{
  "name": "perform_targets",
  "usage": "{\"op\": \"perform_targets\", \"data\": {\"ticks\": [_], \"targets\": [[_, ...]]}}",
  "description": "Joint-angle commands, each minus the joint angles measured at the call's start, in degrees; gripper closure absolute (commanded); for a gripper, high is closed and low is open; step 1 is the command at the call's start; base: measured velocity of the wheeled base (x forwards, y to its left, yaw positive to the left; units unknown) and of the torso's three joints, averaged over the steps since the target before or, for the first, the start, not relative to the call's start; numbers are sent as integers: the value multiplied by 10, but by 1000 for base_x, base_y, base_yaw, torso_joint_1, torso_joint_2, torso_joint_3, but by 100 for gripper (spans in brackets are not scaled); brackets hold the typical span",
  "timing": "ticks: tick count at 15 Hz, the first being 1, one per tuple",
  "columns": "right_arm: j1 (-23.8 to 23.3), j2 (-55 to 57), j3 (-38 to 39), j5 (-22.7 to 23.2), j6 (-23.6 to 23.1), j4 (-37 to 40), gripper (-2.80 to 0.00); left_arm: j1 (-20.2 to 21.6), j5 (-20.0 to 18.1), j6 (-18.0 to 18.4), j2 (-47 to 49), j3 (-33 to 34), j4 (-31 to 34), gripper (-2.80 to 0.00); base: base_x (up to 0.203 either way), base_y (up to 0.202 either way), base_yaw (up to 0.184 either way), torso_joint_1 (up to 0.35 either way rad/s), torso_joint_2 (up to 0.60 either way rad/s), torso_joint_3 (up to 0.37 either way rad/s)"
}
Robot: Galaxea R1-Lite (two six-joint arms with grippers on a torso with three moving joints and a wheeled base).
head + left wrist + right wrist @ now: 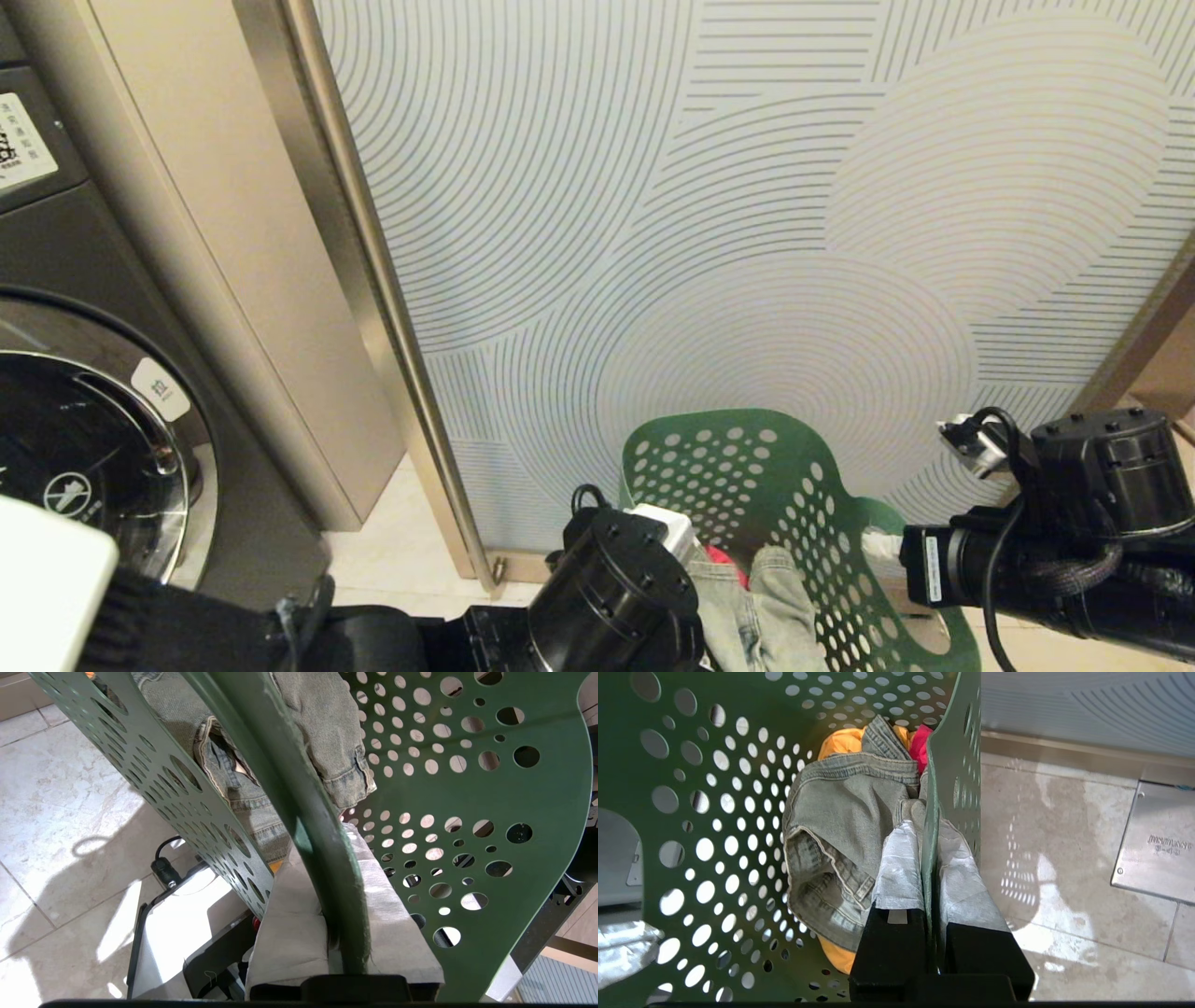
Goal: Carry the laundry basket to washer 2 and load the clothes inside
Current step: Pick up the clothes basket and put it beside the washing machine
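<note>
Both arms hold the laundry basket (747,485) in the carrying step: the left tool (345,933) is clamped narrow on one side of its rim and the right tool (931,896) on the opposite wall, with the clothes (850,821) heaped inside, the basket seemingly lifted off the tiled floor (1064,849). A grey washer (84,448) with its door closed sits well to the left, its number out of sight, so it may or may not be washer 2. Next, the base must bring the basket before that door and set it down.

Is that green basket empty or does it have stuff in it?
Not empty: the laundry basket holds a denim garment, yellow-orange cloth and red-pink cloth.
</note>
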Motion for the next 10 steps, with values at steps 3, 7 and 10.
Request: {"op": "perform_targets", "data": {"ticks": [3, 7, 10], "targets": [[-1, -6, 11, -1, 1, -3, 0, 0, 2, -2, -1, 3, -1, 0, 0, 0, 0, 0, 0, 0], [-2, -9, 13, -1, 1, -3, 0, -3, 3, -2, 1, 3, -2, 0, -3, -5, 87, 2, 0, 2], [-2, -8, 13, -1, 0, -3, 0, -3, 3, -2, 2, 4, -2, 0, 1, -10, 176, 1, 2, 3]]}}
